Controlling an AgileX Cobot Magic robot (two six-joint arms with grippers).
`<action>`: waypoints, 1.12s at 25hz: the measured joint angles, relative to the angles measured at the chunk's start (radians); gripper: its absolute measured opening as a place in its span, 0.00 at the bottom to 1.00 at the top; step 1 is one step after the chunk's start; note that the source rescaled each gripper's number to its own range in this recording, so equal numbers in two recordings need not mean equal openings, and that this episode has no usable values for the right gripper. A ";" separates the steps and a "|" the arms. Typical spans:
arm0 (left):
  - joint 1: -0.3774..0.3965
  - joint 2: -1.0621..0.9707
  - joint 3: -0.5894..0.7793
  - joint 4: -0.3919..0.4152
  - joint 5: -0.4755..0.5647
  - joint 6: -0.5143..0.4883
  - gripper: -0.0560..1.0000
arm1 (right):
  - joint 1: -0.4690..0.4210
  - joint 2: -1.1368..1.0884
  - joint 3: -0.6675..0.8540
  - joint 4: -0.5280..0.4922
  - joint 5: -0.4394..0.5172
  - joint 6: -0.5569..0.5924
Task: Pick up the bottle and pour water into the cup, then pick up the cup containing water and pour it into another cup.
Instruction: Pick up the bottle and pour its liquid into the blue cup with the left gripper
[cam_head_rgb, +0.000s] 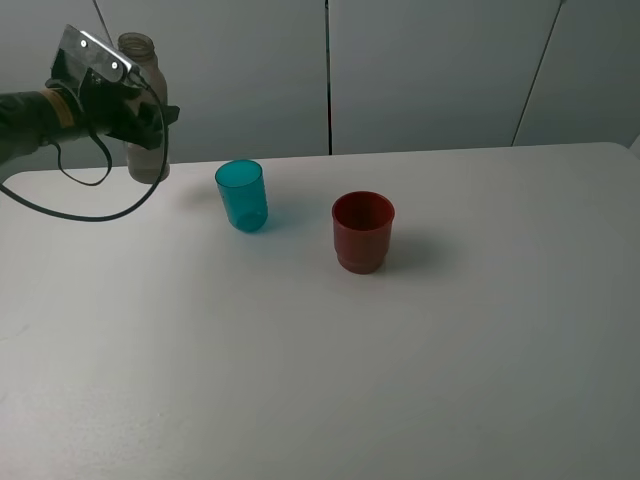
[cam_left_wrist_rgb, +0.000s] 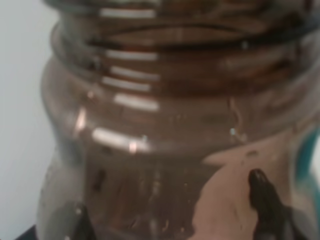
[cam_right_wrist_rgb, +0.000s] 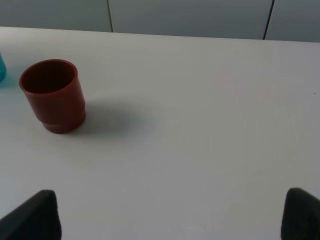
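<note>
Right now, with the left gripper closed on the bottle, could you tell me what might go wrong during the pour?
1. The left gripper holds the smoky bottle around the middle of its body; the smooth plastic might slip or swing when tilted.
2. The bottle has no cap, so a quick move could spill onto the table.
3. The teal tumbler is small and narrow; the stream may miss, or the neck could tip it towards the red cup.

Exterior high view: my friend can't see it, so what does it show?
The robot's left gripper grips a tall smoky grey-brown bottle at the back left of a white table. To its right stand a teal tumbler and, further right and nearer the camera, a wider dark red cup, both upright and apart.
</note>
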 joint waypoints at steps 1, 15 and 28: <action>-0.008 0.001 -0.011 0.006 0.018 0.007 0.05 | 0.000 0.000 0.000 0.000 0.000 0.000; -0.088 0.105 -0.142 0.110 0.087 0.068 0.05 | 0.000 0.000 0.000 0.000 0.000 0.000; -0.090 0.105 -0.152 0.247 0.075 0.154 0.05 | 0.000 0.000 0.000 0.000 0.000 0.000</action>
